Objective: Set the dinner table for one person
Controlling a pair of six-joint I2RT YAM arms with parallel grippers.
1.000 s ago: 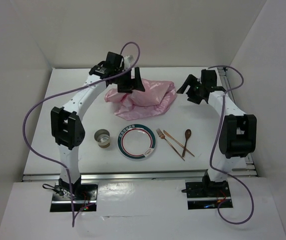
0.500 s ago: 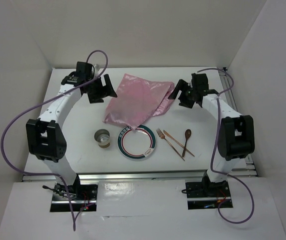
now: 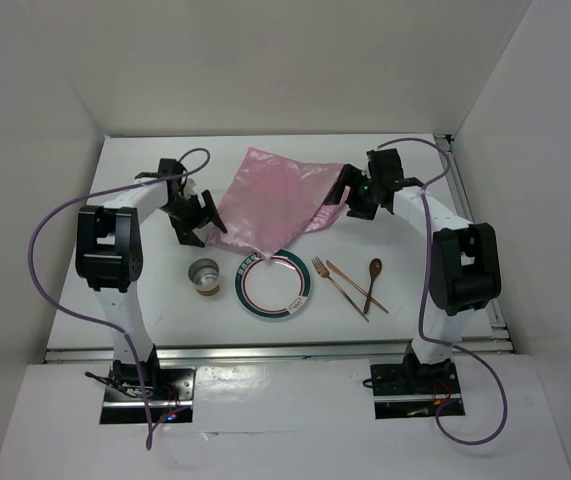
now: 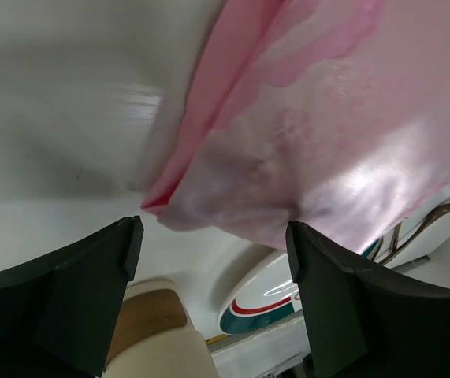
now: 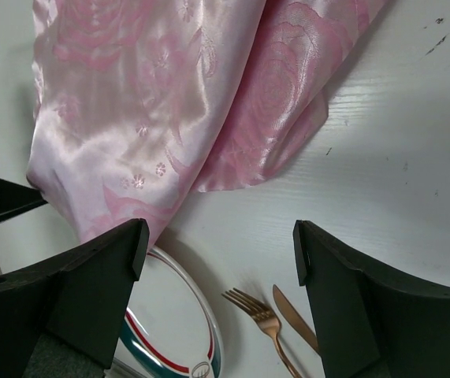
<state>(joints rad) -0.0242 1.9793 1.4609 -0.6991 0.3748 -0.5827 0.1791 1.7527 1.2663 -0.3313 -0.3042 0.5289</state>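
The shiny pink placemat (image 3: pixel 275 195) lies spread on the white dinner table (image 3: pixel 205 322), and its near corner reaches over the far rim of the plate (image 3: pixel 275 286). My left gripper (image 3: pixel 193 216) is open and empty at the placemat's left corner. In the left wrist view the placemat (image 4: pixel 327 118) lies just beyond my open gripper (image 4: pixel 213 303). My right gripper (image 3: pixel 351 196) is open and empty at the placemat's right edge. The right wrist view shows the placemat (image 5: pixel 169 102), the plate (image 5: pixel 169 335) and my open right gripper (image 5: pixel 218 303).
A small brown-banded cup (image 3: pixel 205 277) stands left of the plate. A copper fork (image 3: pixel 337 285), knife (image 3: pixel 355 286) and spoon (image 3: pixel 373 276) lie right of it. Silver rails (image 3: pixel 265 350) edge the table, with white walls around.
The placemat went from a crumpled bunch to spread flat. My left gripper swung left and nearer. My right gripper moved left toward the placemat's right edge.
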